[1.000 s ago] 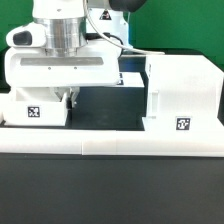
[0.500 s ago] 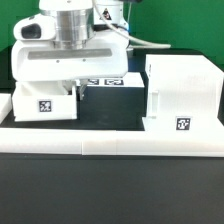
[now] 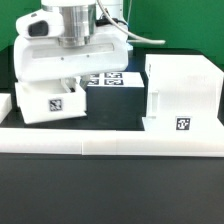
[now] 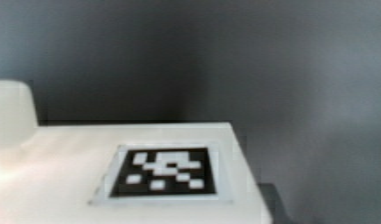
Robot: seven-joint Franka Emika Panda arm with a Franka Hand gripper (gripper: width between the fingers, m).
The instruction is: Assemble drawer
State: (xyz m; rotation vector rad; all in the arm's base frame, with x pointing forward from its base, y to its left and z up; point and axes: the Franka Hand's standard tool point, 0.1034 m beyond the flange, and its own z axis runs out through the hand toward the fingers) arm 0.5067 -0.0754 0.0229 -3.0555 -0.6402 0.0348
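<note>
My gripper point(image 3: 70, 90) is shut on a small white drawer tray point(image 3: 50, 104) and holds it tilted, just off the table, at the exterior view's left. The tray's tagged wall faces the camera. The tall white box housing point(image 3: 182, 92) stands at the exterior view's right, with a tag on its front. In the wrist view the tray's white surface with its tag point(image 4: 169, 172) fills the lower part, and a rounded white part point(image 4: 6, 110) shows at the edge. My fingers are partly visible in the exterior view. I see no second tray.
A long low white border bar point(image 3: 110, 141) runs along the front of the table. The marker board point(image 3: 108, 78) lies flat behind the tray. A white piece point(image 3: 5, 108) shows at the exterior view's left edge.
The gripper has risen and moved toward the exterior view's right with the tray. The tray has lifted off the table and tipped.
</note>
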